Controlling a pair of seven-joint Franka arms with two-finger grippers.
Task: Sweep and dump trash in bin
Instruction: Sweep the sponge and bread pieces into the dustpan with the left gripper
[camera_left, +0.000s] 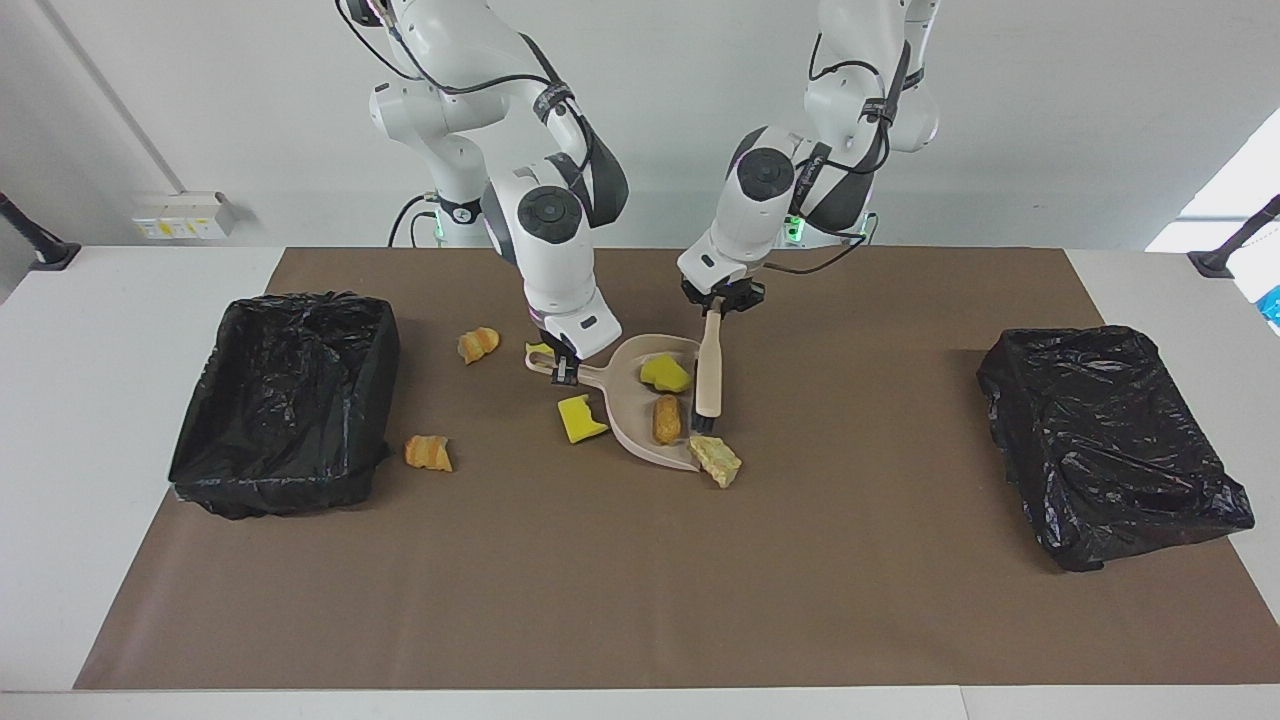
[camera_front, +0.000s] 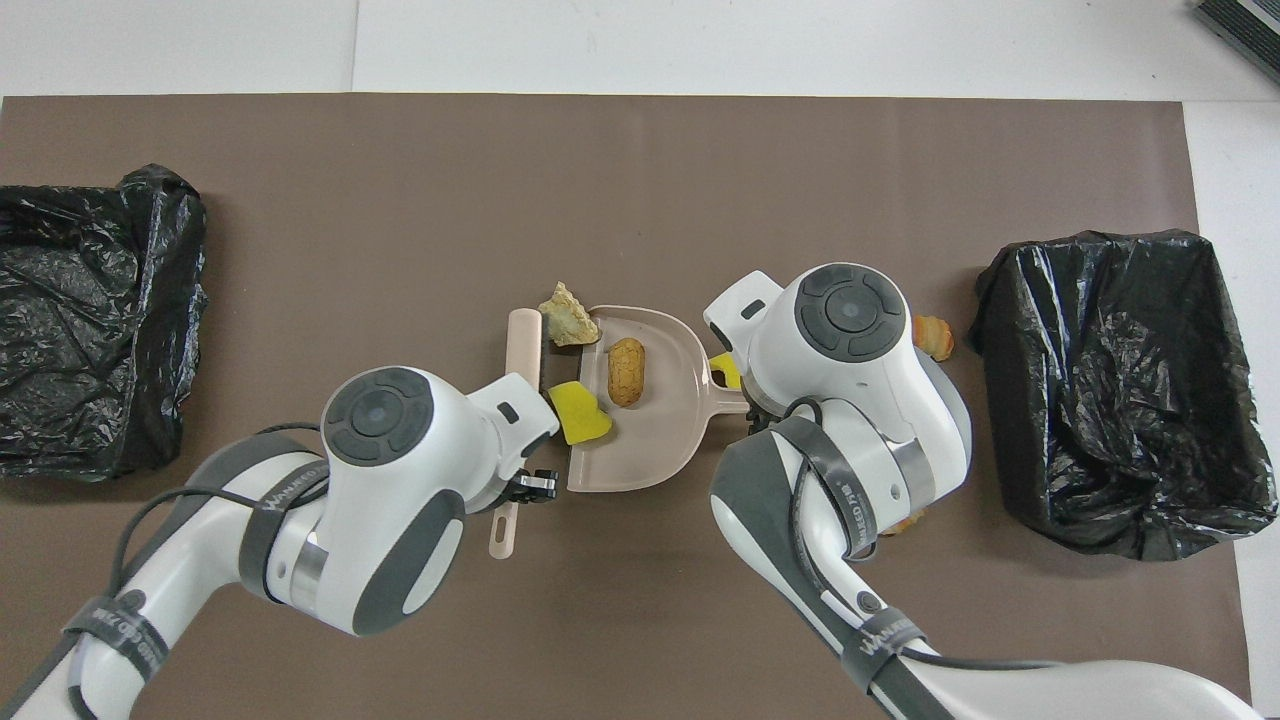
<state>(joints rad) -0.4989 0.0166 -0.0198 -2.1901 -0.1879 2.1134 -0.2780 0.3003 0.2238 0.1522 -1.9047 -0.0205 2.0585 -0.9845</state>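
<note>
A beige dustpan (camera_left: 640, 400) (camera_front: 650, 440) lies mid-table, and my right gripper (camera_left: 563, 372) is shut on its handle. In the pan are two pieces of trash, a yellow sponge chunk (camera_left: 665, 374) (camera_front: 580, 415) and a brown bread piece (camera_left: 667, 418) (camera_front: 626, 370). A pale sponge chunk (camera_left: 715, 460) (camera_front: 568, 315) rests at the pan's lip. My left gripper (camera_left: 716, 303) (camera_front: 515, 487) is shut on the handle of a brush (camera_left: 709, 365) (camera_front: 523, 345). Its bristles are down at the pan's open edge, beside the pale chunk.
Loose trash lies on the brown mat: a yellow sponge (camera_left: 579, 418) beside the pan's handle, and bread pieces (camera_left: 478, 343) (camera_left: 428, 452) toward the right arm's end. Black-lined bins (camera_left: 285, 400) (camera_left: 1110, 440) stand at the two ends of the table.
</note>
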